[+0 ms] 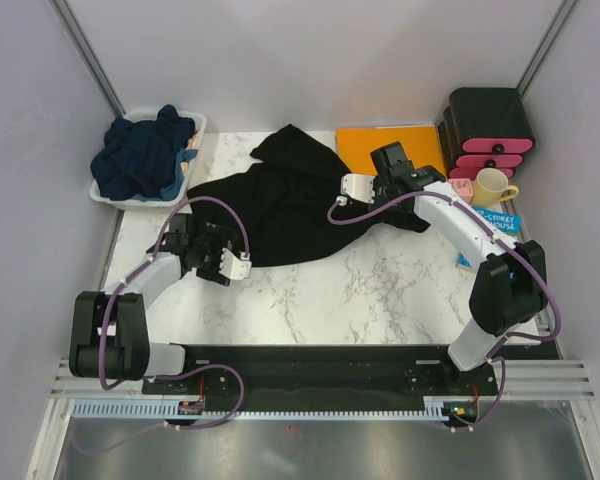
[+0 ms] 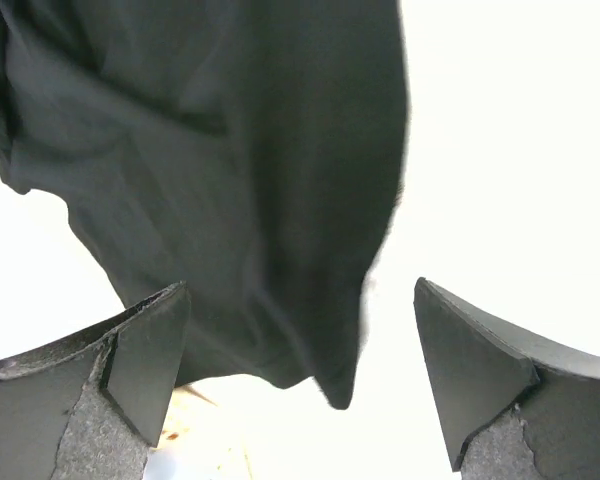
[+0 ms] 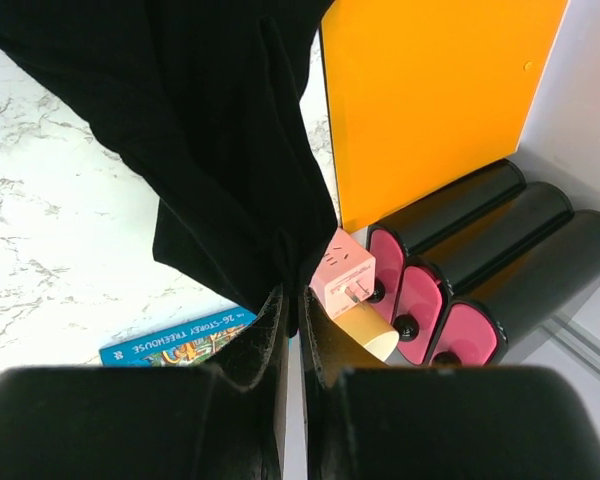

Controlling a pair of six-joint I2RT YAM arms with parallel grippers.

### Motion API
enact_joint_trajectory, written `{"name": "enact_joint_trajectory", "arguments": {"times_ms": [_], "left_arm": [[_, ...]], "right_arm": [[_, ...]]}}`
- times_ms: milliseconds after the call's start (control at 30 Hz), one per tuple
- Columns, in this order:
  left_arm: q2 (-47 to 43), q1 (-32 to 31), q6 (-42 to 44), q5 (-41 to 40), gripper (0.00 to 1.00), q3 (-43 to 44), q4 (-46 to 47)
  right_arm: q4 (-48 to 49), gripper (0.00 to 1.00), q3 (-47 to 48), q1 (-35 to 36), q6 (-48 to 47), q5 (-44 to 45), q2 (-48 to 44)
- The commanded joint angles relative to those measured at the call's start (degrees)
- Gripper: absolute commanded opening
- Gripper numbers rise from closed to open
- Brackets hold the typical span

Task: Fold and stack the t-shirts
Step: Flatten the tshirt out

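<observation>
The right gripper [image 3: 294, 300] sits closest to its own wrist lens. Its two fingers are squeezed almost together on a bunched fold of the black t-shirt [image 3: 190, 120], so that arm has the cloth pinched. From the pinch the garment spreads away to the left over the marble table [image 1: 380, 290], with the orange sheet [image 3: 430, 100] just beyond it on the right. On the other side the left gripper [image 2: 302, 300] stands wide apart and holds nothing. A drooping corner of the same black cloth shows between its fingers, though I cannot tell whether it lies inside the jaws or just ahead of them. From above, the shirt sprawls unfolded in the middle of the table, its long axis running roughly from the left arm's fingers at the near-left edge to the right arm's grip on the far-right side. The free edge therefore lies straight ahead of the left gripper, which I judge the nearer arm to take it. The navy t-shirts [image 1: 140, 155] are heaped in the white bin [image 1: 197, 122] at the far left corner, well apart from the right arm.
</observation>
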Motion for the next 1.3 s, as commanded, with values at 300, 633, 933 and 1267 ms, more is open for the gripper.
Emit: {"name": "enact_joint_trajectory", "arguments": {"times_ms": [300,633,933,1267], "left_arm": [[5.2,0.3,5.8,3.7,1.00,-9.6,21.1],[11.0,0.0,4.6,4.0,0.02,4.7,5.9],[21.8,-1.7,9.8,4.4,0.02,44.0,-52.5],[40.8,-6.5,14.6,-10.1,0.02,65.0,-69.5]], "right_arm": [[0.2,0.09,3.8,0.5,0.2,-0.7,2.4],[0.2,0.09,3.3,0.5,0.5,0.3,1.9],[0.0,0.08,2.7,0.5,-1.2,-0.3,1.6],[-1.1,0.08,5.7,0.5,-2.1,-2.6,3.9]]}}
